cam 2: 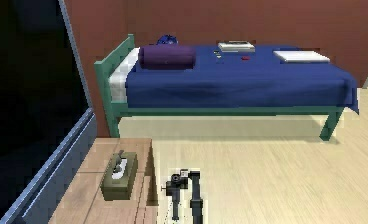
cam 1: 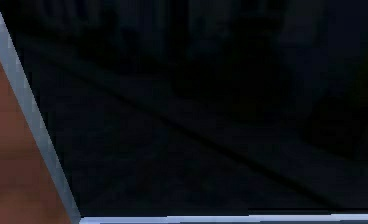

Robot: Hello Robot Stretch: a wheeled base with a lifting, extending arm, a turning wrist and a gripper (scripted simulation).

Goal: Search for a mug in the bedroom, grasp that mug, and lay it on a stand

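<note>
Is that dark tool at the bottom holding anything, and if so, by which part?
It cannot be told. The dark tool sits low beside the light wooden stand, and its far end is too small to make out.

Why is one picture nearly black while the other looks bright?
The forward view faces a dark glass pane with faint reflected streaks inside its pale frame; the arm side view is evenly lit, with a soft shadow under the bed.

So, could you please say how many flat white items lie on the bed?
2 flat white items: one by the bed's far edge, midway; one near its foot. The purple pillow may hide others.
</note>
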